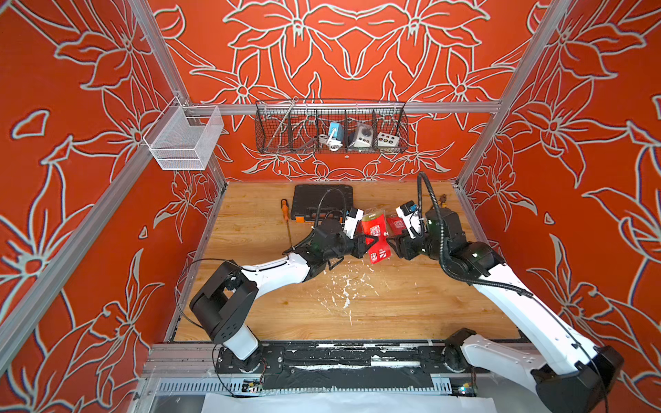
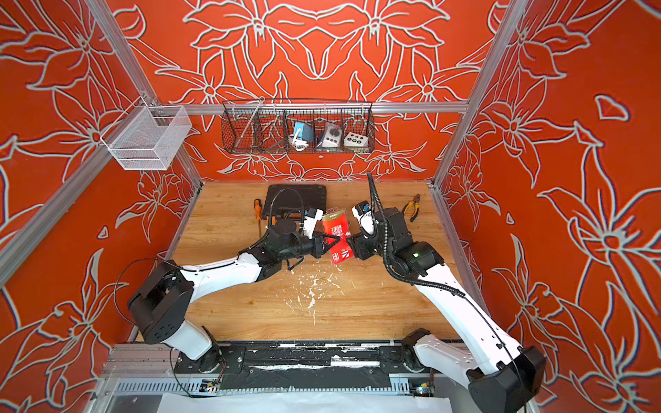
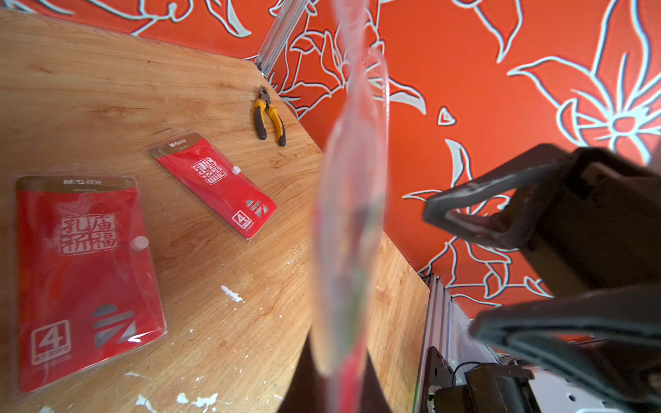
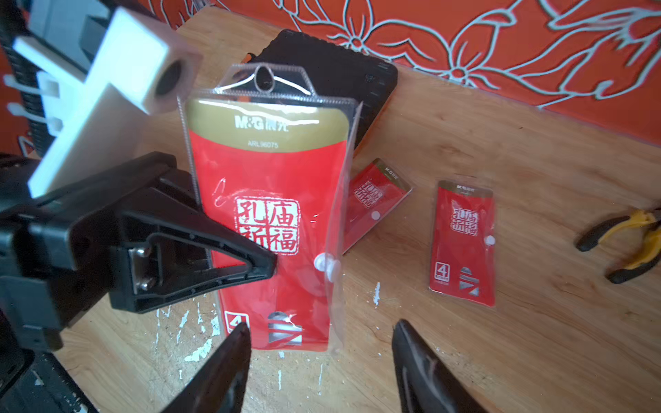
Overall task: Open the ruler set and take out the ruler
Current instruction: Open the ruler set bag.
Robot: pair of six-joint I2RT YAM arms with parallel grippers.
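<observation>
Gripped at centre stage: the left claw (image 1: 372, 241) is clamped on a red ruler set (image 1: 372, 222) in its clear plastic sleeve. In both top views it holds the set upright above the middle of the wooden desk (image 1: 250, 307). The right claw (image 1: 391, 244) faces it from the other side, jaws apart and gripping nothing, just beside the sleeve's edge.

From the right wrist camera, the ruler set fills the centre of the frame, with its gold band and hang tab uppermost. The left claw bites in from the left-hand edge of the sleeve, about halfway down. A white snap button (image 4: 327, 265) sits on the clear flap at the right-hand edge; whether it is fastened cannot be told.

In the left wrist view, a second pack (image 3: 86, 279) lies flat at lower left and a third pack (image 3: 214, 186) near the centre, both on the desk. Yellow-handled pliers (image 3: 270, 118) rest above them, near the desk's corner.

A black tool case (image 1: 322, 200) sits at the back of the desk, with an orange-handled screwdriver (image 1: 286, 221) just to its left. A dark wire basket (image 1: 282, 125) hangs on the rear wall.
</observation>
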